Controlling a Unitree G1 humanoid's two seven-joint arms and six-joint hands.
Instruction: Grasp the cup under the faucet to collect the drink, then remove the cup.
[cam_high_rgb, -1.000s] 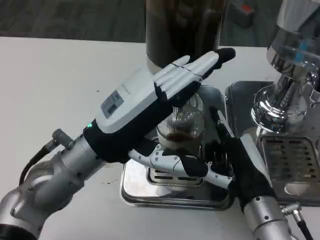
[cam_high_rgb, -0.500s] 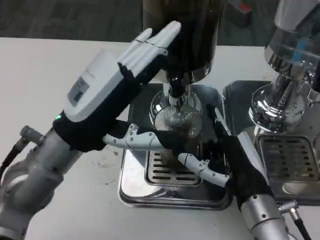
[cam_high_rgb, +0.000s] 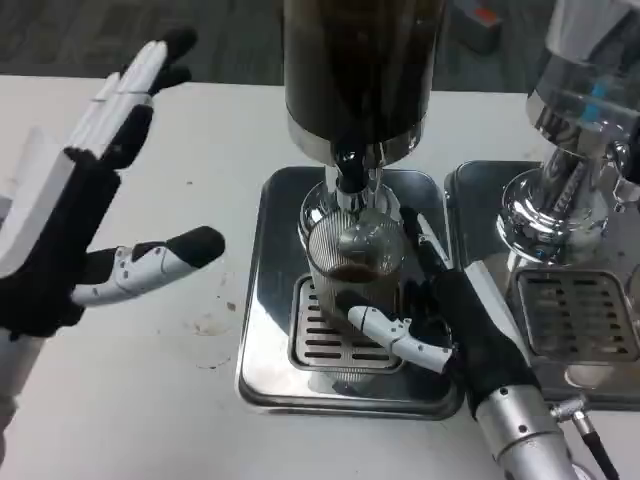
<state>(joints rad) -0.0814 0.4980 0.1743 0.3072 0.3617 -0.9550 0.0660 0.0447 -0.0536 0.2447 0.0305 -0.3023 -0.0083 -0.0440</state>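
Your right hand (cam_high_rgb: 440, 315) was open around the ribbed glass cup (cam_high_rgb: 352, 262), which stood on the drip tray (cam_high_rgb: 268, 300) directly under the dispenser's faucet (cam_high_rgb: 350, 180), while your left hand (cam_high_rgb: 85, 210) hung spread and empty over the white table (cam_high_rgb: 140, 400).

You'll find no lettering, brand or number that can be read here; the dark dispenser (cam_high_rgb: 358, 70) carries no legible label; the steel drip tray (cam_high_rgb: 262, 300) is plain. The chrome machine (cam_high_rgb: 585, 130) on your right shows only reflections.
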